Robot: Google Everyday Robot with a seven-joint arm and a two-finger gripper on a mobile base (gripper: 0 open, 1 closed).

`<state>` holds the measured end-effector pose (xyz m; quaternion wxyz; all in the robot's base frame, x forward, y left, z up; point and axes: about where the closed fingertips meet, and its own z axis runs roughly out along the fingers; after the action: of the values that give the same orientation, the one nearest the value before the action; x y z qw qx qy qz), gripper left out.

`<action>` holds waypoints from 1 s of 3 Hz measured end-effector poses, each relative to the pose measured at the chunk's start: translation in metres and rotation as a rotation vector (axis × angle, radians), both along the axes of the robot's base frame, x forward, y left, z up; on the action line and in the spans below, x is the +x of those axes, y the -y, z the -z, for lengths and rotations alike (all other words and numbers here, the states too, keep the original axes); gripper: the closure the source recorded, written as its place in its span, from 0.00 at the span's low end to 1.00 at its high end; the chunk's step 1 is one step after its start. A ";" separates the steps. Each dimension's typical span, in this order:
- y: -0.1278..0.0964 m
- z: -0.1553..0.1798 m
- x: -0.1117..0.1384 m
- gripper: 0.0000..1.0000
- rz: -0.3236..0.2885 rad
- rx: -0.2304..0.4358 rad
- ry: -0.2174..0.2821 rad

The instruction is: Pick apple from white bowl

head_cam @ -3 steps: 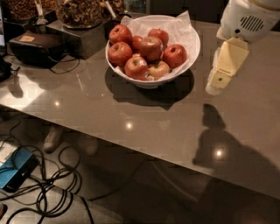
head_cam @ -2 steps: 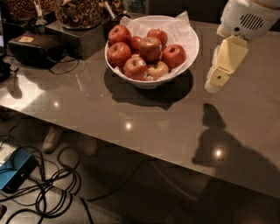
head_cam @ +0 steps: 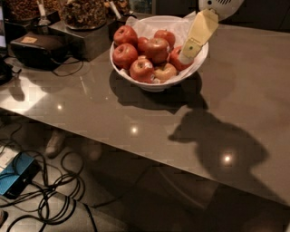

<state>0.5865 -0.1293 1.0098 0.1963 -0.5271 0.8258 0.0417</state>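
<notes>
nearest the camera, black cables (head_cam: 50, 199) are lying in loops on the dark floor at lower left, and a small blue device (head_cam: 16, 179) is sitting among them. above that, a grey table (head_cam: 113, 118) is stretching across the whole view, with small spots of light glinting on its top. the dark shadow (head_cam: 222, 145) of my arm is falling on the table's right side.

further back, near the table's middle, the white bowl (head_cam: 154, 84) is standing upright, lined with crinkled white paper (head_cam: 145, 22) and heaped with apples. the apple (head_cam: 156, 49), large, glossy and dark red, is sitting on top of the heap near the bowl's centre, its stem dimple facing up. a smaller pale yellow apple (head_cam: 165, 71) is lying just in front of it, against the bowl's near wall, and other red apples are crowding around both.

my gripper (head_cam: 186, 58), cream-coloured, is slanting down from the upper right, and its tip is hanging over the bowl's right side, just right of the dark red apple. i cannot tell whether it is touching any fruit, but it is spread open.

at the far left, a black box (head_cam: 38, 47) is resting on the table, and behind it jars of brown snacks (head_cam: 84, 13) are standing in a row.
</notes>
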 end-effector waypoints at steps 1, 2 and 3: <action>-0.005 -0.007 0.008 0.00 -0.001 0.015 0.033; -0.012 -0.007 0.018 0.00 0.037 0.045 0.049; -0.030 -0.010 0.035 0.02 0.062 0.089 0.054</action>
<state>0.6213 -0.0994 1.0193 0.2427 -0.4928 0.8336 0.0579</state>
